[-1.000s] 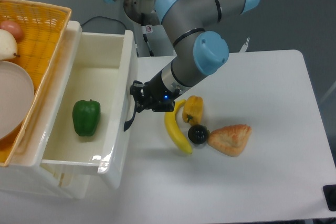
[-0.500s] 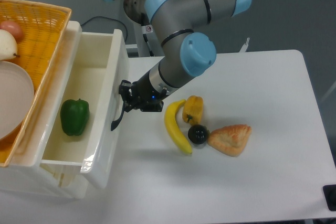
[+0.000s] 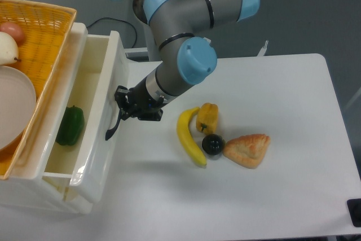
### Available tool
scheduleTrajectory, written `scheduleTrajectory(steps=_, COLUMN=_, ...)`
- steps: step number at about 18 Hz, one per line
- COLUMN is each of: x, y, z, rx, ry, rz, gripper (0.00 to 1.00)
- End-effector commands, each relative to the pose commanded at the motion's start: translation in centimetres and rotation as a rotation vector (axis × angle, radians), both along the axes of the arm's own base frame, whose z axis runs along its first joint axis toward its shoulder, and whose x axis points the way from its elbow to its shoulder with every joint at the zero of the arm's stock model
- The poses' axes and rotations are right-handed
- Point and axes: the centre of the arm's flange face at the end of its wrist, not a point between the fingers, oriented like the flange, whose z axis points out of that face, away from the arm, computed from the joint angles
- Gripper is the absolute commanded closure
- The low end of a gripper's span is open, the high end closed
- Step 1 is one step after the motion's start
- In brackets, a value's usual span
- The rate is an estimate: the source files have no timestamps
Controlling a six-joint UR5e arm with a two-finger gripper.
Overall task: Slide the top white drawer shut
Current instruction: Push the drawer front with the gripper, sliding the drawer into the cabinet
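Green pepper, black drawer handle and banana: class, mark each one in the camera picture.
green pepper (image 3: 70,126), fixed camera, middle of its visible skin.
black drawer handle (image 3: 113,129), fixed camera, lower curved end.
banana (image 3: 189,138), fixed camera, middle of its curve.

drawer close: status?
Partway. Done: the top white drawer has slid in noticeably over the last second. In hand: the gripper is pressing at its black handle. Left: a gap remains, with the green pepper still visible inside.

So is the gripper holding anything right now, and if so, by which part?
The gripper is at the top white drawer, against its curved black handle near the upper end. Whether the fingers clamp it or just push cannot be told.
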Motion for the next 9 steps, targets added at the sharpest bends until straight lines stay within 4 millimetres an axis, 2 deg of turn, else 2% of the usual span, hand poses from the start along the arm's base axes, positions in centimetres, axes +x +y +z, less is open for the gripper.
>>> scheduleTrajectory(steps=9, x=2.0, y=1.1, z=-0.5, rx=-0.012, ry=-0.007, rz=-0.027, gripper=0.89)
